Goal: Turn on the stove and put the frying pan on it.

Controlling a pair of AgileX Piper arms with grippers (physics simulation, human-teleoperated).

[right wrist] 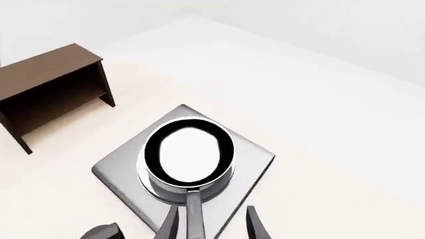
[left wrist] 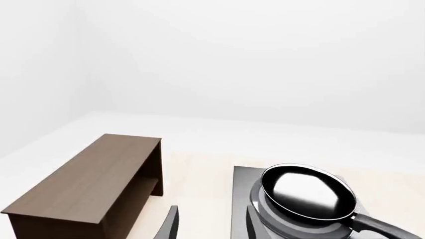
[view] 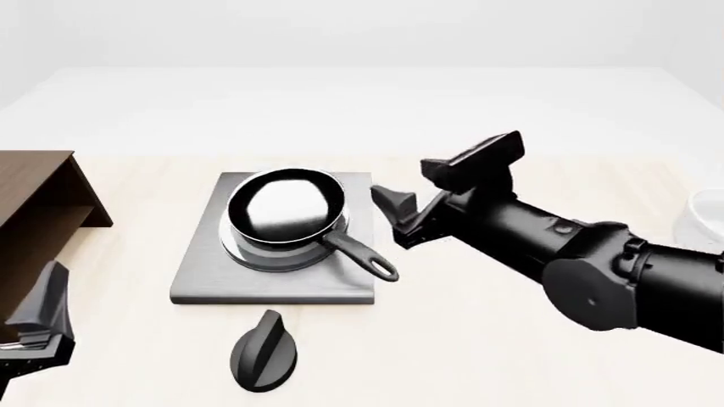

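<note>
Right gripper (view: 398,214), at the end of the right arm (view: 565,250) reaching in from the right of the front view, hangs with its 2 fingers spread and nothing between them, just beside the stove's right edge and close to the free end of the pan handle (view: 364,254); the right wrist view shows the handle (right wrist: 193,214) lying in the gap between the 2 parted fingertips (right wrist: 168,224), without visible contact. Frying pan (view: 286,207) sits upright and centred on the raised ring burner of the stove (view: 271,284), its handle pointing toward the near right corner of the grey plate. Black oval knob (view: 264,352) lies on the table just in front of the stove, apart from the plate, its ridge pointing away from the arms and slightly right. Left gripper (view: 40,326) rests at the near left edge of the front view, well apart from both knob and stove; whether its fingers are parted or closed cannot be told. Wooden cabinet (view: 40,199) stands at far left, and the white bowl (view: 704,216) is partly visible at the right edge. Judged from this layout, the placing step appears complete, with the right gripper released. Whether the knob stands at on cannot be read from its angle; if not, the next move calls for 1 gripper to descend over the ridge, close on it and twist.
</note>
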